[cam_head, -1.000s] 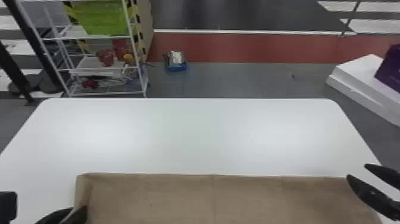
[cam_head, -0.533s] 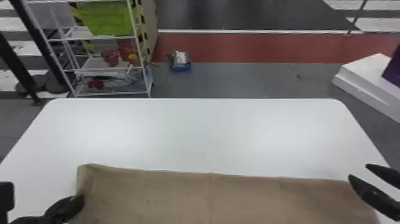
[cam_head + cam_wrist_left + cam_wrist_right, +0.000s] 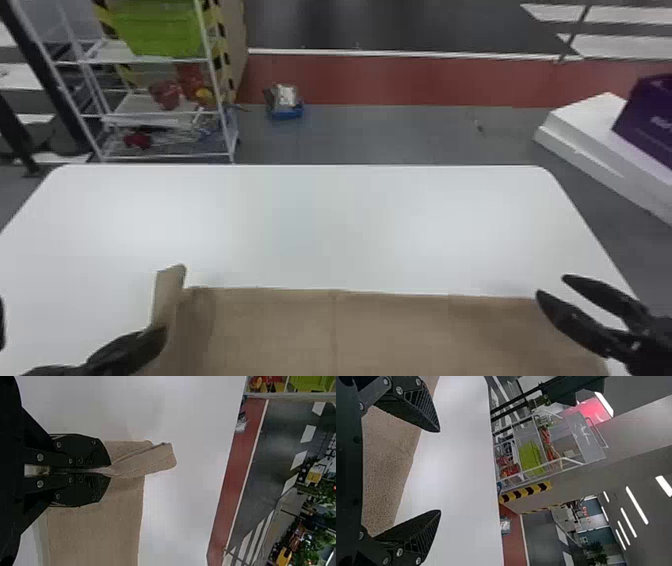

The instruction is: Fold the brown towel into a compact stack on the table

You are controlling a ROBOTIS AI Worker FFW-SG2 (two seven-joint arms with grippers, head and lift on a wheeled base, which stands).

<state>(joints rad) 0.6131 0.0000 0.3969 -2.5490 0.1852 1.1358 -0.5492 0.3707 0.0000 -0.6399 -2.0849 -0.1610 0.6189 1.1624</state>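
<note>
**Left gripper with flat black fingers [image 3: 149,341] pinches the brown, matte cloth towel [image 3: 390,332]; right gripper with flat black fingers [image 3: 552,286] is spread**

The towel lies on the near part of the smooth white table with rounded corners [image 3: 320,225]. Its far edge is almost straight, and a thin crease line runs from this edge toward the robot. The cloth looks soft, with a fine, grainy surface.

At the towel's left end, the left gripper has its fingers pressed together on a gathered piece of the cloth. Past the fingertips [image 3: 104,457] sticks out a narrow flap, doubled over itself, with a blunt, rounded end. In the head view this flap reaches beyond the far edge line.

The right gripper is near the towel's right end, its fingers wide apart with nothing pinched. Their inner faces carry slanting ridges, and the tips are pointed. I cannot tell if they touch the cloth.

Behind the table stands a white metal wire rack [image 3: 214,80] with a bright green, boxy container [image 3: 160,32]. To the right, a dark purple box [image 3: 650,122] sits on a white, stepped block [image 3: 582,120].
</note>
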